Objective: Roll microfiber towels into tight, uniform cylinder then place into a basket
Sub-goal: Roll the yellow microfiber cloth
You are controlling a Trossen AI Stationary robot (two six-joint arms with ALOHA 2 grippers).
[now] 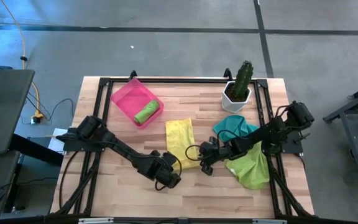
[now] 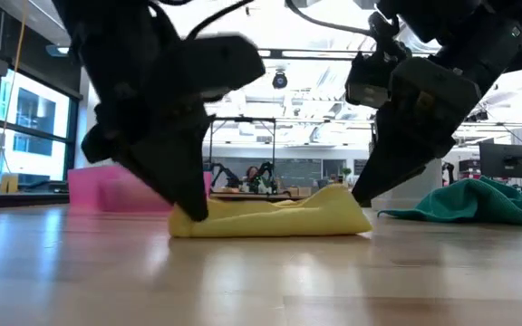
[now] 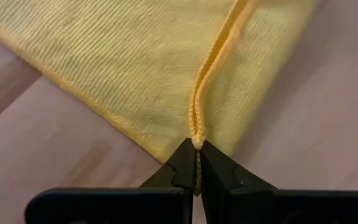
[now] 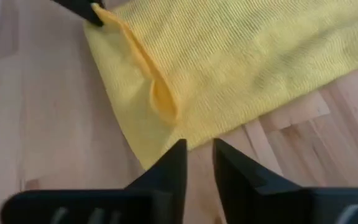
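One lime green roll [image 1: 146, 114] is already placed in the basket [image 1: 124, 97] at the bench's far-left; the yellow towel [image 1: 180, 142], mid-bench, is pinched at its near corner by the left gripper [image 3: 197, 163], the right gripper [image 4: 199, 163] is slightly parted and empty, and teal towel [image 1: 234, 126] and green towel [image 1: 252, 169] are left unrolled near the right edge.

On the surface [image 1: 123, 186], the basket [image 1: 127, 98] sits at the far left with a rolled towel [image 1: 146, 114] lying in it. The potted cactus [image 1: 238, 87] stands at the far right. Between them, nearer the front, a folded towel [image 1: 180, 140] lies flat. Right of it lie two more towels, one [image 1: 232, 127] just before the pot, the other [image 1: 252, 169] nearer the front edge. The left pincer [image 3: 197, 168] meets the folded towel's near corner; the right pincer [image 4: 197, 163] stands just beside its other near corner.
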